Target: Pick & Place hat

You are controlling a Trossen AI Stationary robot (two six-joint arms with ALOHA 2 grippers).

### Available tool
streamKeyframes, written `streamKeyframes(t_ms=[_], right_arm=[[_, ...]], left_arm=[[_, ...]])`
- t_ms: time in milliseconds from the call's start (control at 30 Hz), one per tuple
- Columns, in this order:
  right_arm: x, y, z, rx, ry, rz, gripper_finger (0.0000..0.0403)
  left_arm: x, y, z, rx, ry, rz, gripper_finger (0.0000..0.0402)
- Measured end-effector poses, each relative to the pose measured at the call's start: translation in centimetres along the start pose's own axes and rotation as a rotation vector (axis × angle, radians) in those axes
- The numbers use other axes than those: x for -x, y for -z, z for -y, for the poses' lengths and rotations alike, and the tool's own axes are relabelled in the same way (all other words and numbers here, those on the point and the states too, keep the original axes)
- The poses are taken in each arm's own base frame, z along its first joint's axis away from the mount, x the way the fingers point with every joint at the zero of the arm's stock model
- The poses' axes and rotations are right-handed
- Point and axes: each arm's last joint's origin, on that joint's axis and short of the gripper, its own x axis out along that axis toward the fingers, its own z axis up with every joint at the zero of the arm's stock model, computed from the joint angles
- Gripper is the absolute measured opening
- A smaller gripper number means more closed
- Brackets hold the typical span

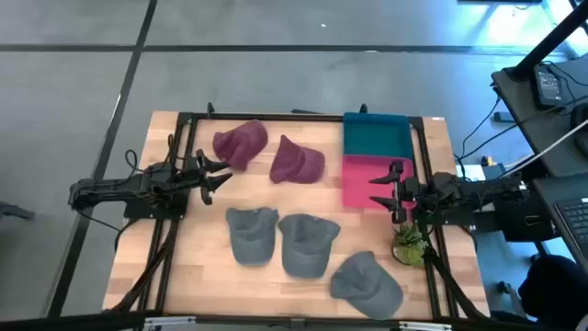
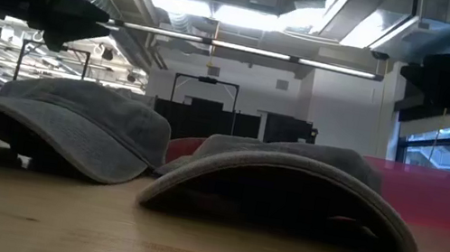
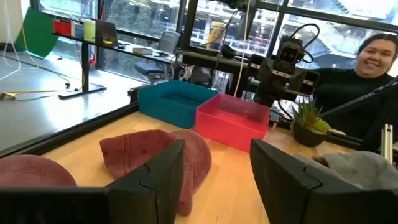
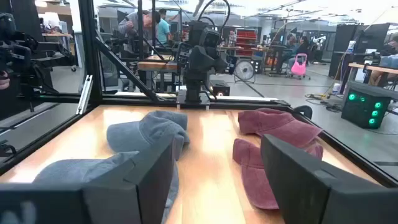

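Two maroon hats (image 1: pixel 240 144) (image 1: pixel 296 162) lie on the far half of the wooden table, and three grey hats (image 1: pixel 252 233) (image 1: pixel 306 244) (image 1: pixel 367 282) rest brim-down on the near half. A teal bin (image 1: pixel 377 134) and a pink bin (image 1: pixel 370 181) stand at the far right. My left gripper (image 1: pixel 220 174) hovers open at the table's left side, pointing at the maroon hats (image 3: pixel 155 155). My right gripper (image 1: pixel 375 191) hovers open over the pink bin's near part, facing left toward the hats (image 4: pixel 152 134) (image 4: pixel 280 124).
A small potted plant (image 1: pixel 410 245) stands by the right arm, near the table's right edge. A black frame (image 1: pixel 276 117) borders the table. A person (image 3: pixel 367 68) sits beyond the right side. In the low view two grey hats (image 2: pixel 70 123) (image 2: pixel 289 182) fill the foreground.
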Motion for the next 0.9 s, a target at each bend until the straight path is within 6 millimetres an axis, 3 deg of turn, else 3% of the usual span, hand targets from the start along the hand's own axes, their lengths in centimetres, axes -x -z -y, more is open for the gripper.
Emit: streamKeyframes(t_ms=[433, 667, 900], right_arm=[[0.0, -0.3, 0.0, -0.044, 0.002, 0.028, 0.0237], [0.0, -1.5, 0.1, 0.019, 0.013, 0.132, 0.0237], [-0.6, -4.5, 0.2, 0.058, 0.012, 0.109, 0.0237]], left_arm=[[0.0, 0.0, 0.0, 0.0, 0.002, -0.001, 0.0178], [0.0, 0.0, 0.0, 0.0, 0.003, -0.001, 0.0178], [0.0, 0.0, 0.0, 0.0, 0.003, -0.001, 0.0178]])
